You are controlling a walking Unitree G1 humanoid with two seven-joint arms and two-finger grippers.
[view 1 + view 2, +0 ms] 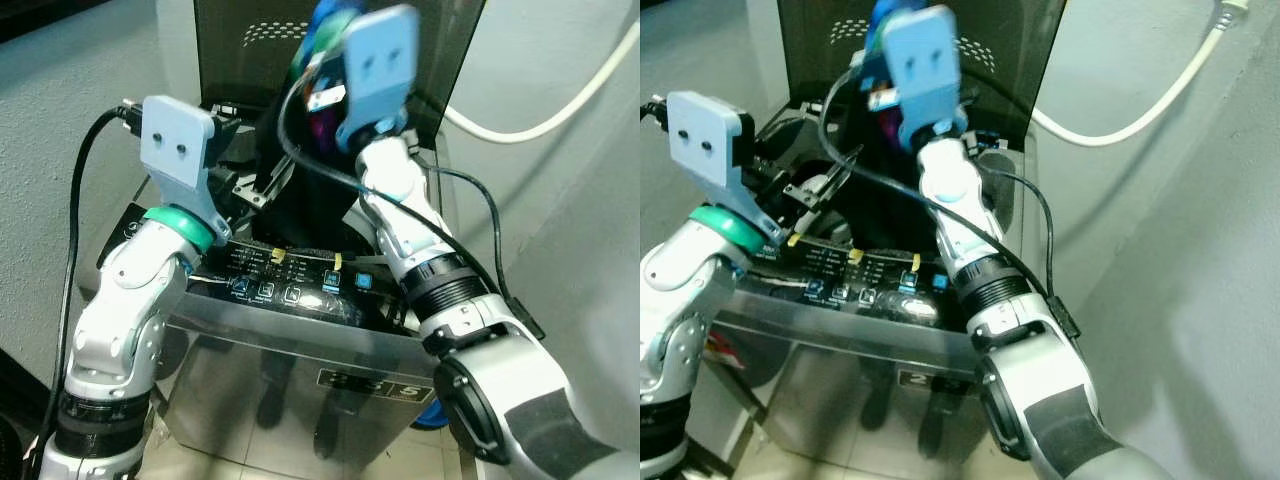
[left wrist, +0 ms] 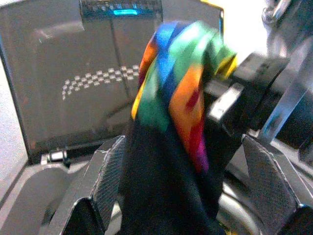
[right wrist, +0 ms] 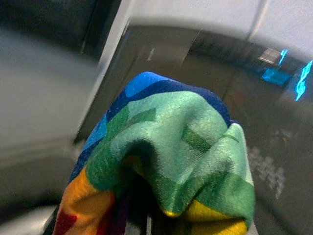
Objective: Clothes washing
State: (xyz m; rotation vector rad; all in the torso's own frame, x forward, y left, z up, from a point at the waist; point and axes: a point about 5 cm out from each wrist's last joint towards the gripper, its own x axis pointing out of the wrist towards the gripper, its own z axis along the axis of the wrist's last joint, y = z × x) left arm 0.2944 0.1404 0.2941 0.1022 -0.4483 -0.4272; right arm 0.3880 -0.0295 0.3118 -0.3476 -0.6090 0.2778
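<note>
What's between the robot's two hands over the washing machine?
A dark garment with a rainbow patch hangs there, held up by the right gripper, across from the left gripper; the left wrist view shows it best.

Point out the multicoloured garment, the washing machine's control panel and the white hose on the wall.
multicoloured garment [image 3: 171,147], right wrist view, on its green folds.
control panel [image 1: 290,285], left eye view, on the row of lit buttons.
white hose [image 1: 1140,115], right eye view, on the middle of its curve against the wall.

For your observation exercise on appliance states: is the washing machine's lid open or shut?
Open. The dark lid stands upright behind the tub, and the right gripper holds the multicoloured garment above the opening.
</note>
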